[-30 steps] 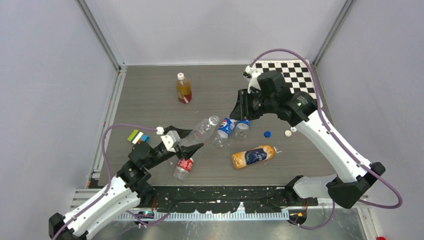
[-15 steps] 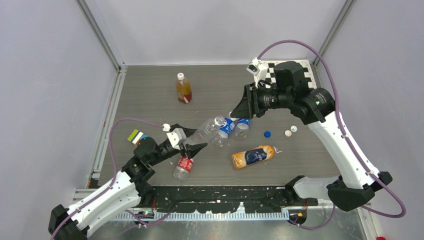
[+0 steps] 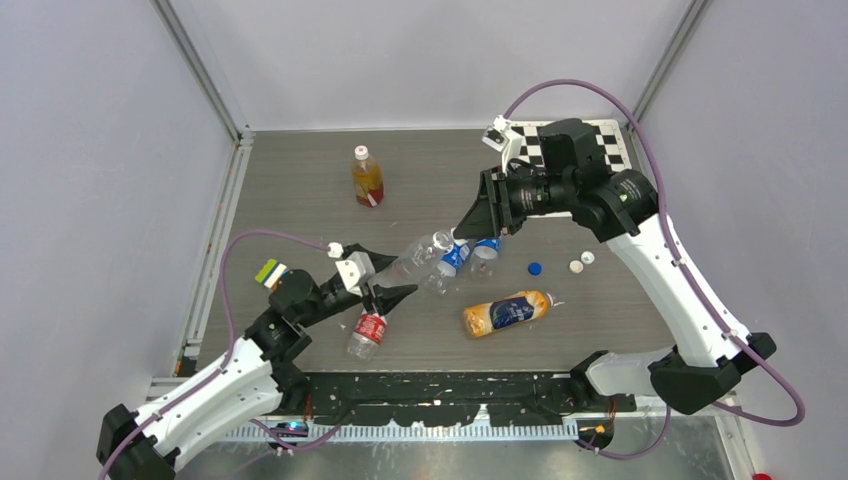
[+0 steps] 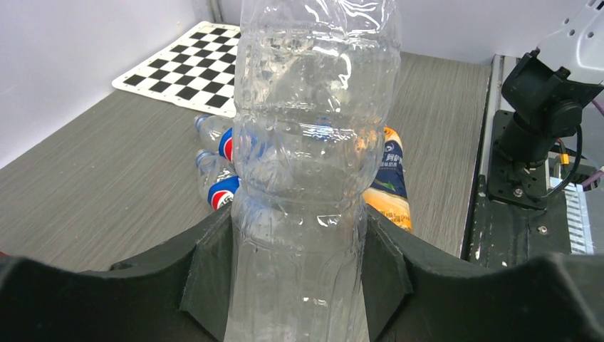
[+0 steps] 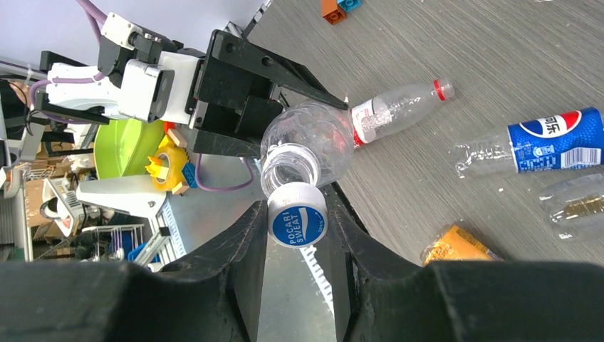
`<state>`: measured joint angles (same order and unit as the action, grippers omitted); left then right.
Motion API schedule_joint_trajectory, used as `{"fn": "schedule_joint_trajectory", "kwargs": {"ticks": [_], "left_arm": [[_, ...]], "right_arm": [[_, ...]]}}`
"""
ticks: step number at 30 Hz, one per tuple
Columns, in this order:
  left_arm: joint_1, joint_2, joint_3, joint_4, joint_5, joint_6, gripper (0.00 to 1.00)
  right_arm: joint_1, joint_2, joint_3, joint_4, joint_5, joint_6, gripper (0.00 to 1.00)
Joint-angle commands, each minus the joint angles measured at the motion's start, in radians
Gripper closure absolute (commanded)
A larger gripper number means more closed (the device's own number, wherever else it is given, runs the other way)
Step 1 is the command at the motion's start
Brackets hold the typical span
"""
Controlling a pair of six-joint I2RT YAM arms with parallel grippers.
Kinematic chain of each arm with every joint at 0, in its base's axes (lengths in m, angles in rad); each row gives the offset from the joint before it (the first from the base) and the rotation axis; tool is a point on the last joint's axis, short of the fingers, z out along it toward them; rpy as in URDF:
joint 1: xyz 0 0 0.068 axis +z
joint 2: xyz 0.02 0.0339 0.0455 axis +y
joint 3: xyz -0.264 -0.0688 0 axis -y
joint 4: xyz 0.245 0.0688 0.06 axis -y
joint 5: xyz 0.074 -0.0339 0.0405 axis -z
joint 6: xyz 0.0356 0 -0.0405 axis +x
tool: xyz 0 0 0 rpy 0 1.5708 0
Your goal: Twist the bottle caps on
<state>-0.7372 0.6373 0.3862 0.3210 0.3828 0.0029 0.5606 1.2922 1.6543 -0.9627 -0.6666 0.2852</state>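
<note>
My left gripper [image 4: 295,263] is shut on the body of a clear, uncapped bottle [image 4: 313,121] and holds it tilted above the table [image 3: 415,257]. In the right wrist view its open mouth [image 5: 288,169] faces my right gripper [image 5: 298,217]. That gripper is shut on a white bottle cap with a blue label [image 5: 298,215], right at the rim of the mouth and slightly off to one side. Loose bottle caps lie to the right on the table: a blue one [image 3: 535,268] and two white ones [image 3: 576,266].
Two Pepsi bottles [image 3: 455,255] lie under the held bottle. A red-label bottle [image 3: 368,330] and an orange bottle [image 3: 507,312] lie nearer the front. A capped juice bottle [image 3: 367,177] stands at the back, with a checkerboard [image 3: 600,150] at the back right. Coloured blocks [image 3: 268,272] lie at the left.
The left arm has held the clear bottle roughly in place. The right gripper has risen a little and turned with the cap, which was already close to the bottle mouth.
</note>
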Motion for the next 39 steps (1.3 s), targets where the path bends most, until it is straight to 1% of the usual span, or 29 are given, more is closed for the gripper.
{"fn": "schedule_joint_trajectory", "kwargs": {"ticks": [1, 14, 15, 25, 34, 36, 39], "left_arm": [[0.004, 0.005, 0.049, 0.046, 0.019, -0.031, 0.96], [0.005, -0.003, 0.064, -0.002, 0.036, -0.026, 0.99], [0.005, -0.003, 0.069, -0.014, 0.037, -0.021, 1.00], [0.005, -0.004, 0.148, -0.203, 0.054, 0.038, 1.00], [0.005, 0.004, 0.180, -0.232, 0.078, 0.004, 1.00], [0.005, 0.013, 0.199, -0.260, 0.101, 0.006, 1.00], [0.005, 0.023, 0.241, -0.347, 0.126, 0.041, 1.00]], "right_arm": [[-0.004, 0.005, 0.014, 0.055, -0.059, 0.016, 0.99], [-0.004, 0.027, 0.006, 0.053, -0.066, 0.017, 0.99], [-0.004, 0.031, 0.007, 0.048, -0.065, 0.014, 0.99], [0.011, 0.045, 0.006, 0.011, -0.051, -0.015, 1.00], [0.046, 0.058, -0.006, -0.016, -0.048, -0.053, 0.99], [0.050, 0.061, -0.009, -0.024, -0.046, -0.065, 0.99], [0.056, 0.071, -0.007, -0.049, -0.043, -0.094, 0.99]]}}
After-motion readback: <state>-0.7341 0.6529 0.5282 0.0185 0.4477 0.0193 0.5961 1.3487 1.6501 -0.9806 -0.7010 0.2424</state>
